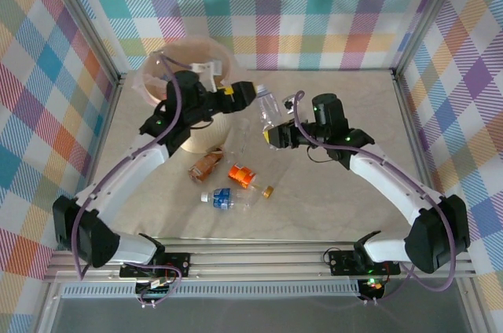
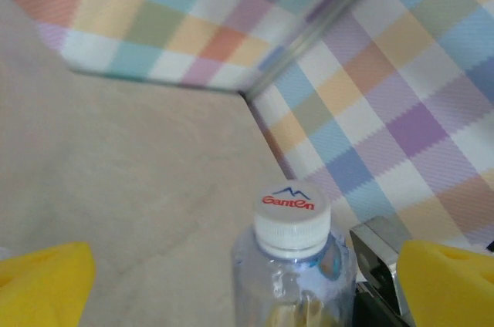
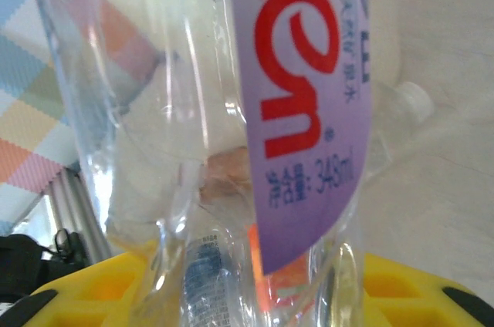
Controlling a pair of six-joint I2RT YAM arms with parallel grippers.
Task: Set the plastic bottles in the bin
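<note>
My right gripper (image 1: 273, 133) (image 3: 255, 300) is shut on a clear plastic bottle (image 1: 268, 107) (image 3: 231, 111) with a purple label and red lettering. It holds the bottle low on its body, white cap (image 1: 260, 89) pointing to the back. My left gripper (image 1: 236, 96) (image 2: 247, 284) is open beside the bin (image 1: 161, 66), a cream bucket lined with a plastic bag. The same bottle's white cap (image 2: 292, 220) stands between the left gripper's yellow pads (image 2: 46, 284), nearer the right one, with clear gaps on both sides.
Loose bottles lie on the table in front: a crushed brown one (image 1: 206, 166), an orange-labelled one (image 1: 242, 175), a blue-labelled one (image 1: 222, 198) and a clear one (image 1: 242, 138). A small yellow cap (image 1: 269, 191) is on the orange-labelled one. Checked cloth walls enclose the table.
</note>
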